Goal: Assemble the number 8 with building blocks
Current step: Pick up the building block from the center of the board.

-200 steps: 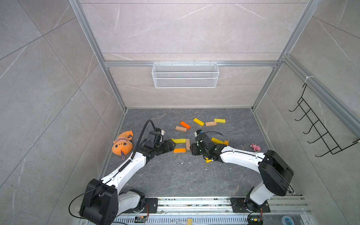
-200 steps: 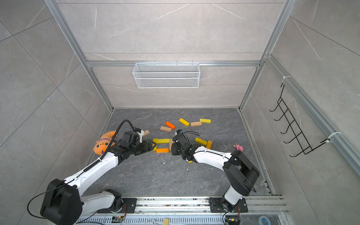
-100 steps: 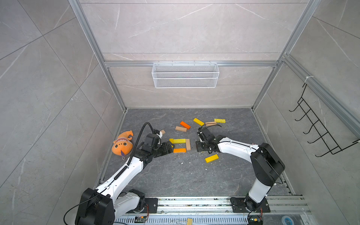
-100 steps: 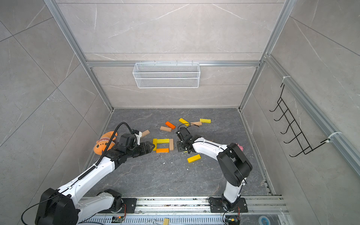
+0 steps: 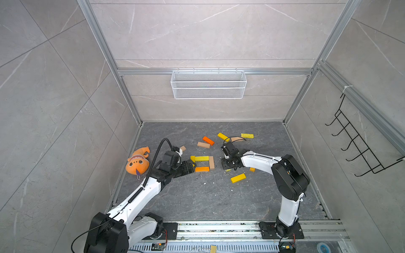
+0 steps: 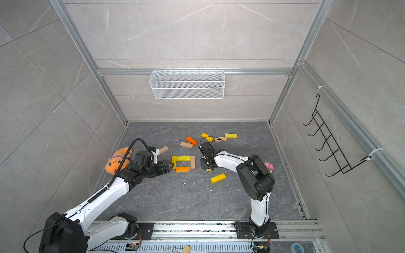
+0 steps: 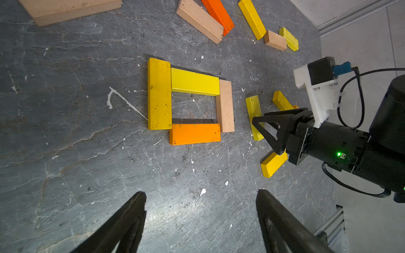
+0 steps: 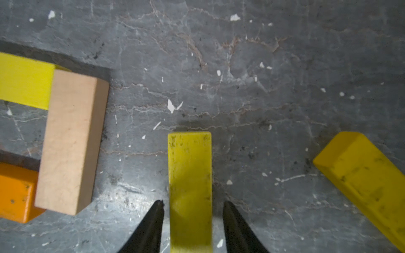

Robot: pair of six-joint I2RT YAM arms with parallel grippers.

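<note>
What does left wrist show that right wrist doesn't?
Only left wrist: the whole four-block square, including its yellow side block, the scattered blocks beyond, and the open left claw. Only right wrist: slim gaps between the yellow block and the right claw straddling it. Both: the right claw, that block, the tan block, the orange block.

Dark grey veined slab floor (image 5: pixel 197 197), white chips (image 7: pixel 202 191) scattered on it. Mid-floor, 4 bars lie flat & touching in a closed square: dull yellow bar (image 5: pixel 192 158), bright yellow bar (image 5: pixel 201 158), tan bar (image 5: pixel 211 162), orange bar (image 5: pixel 202 169). Lone yellow bar (image 7: pixel 254 116) lies near the tan one, not touching. Front yellow bar (image 5: pixel 238 178) sits apart, angled. Five loose bars, incl. a deep-orange bar (image 5: pixel 208 140), toward back wall. Orange plush toy (image 5: pixel 138 161) by one side wall; small pink thing (image 6: pixel 269 165) near the opposite side.
</note>
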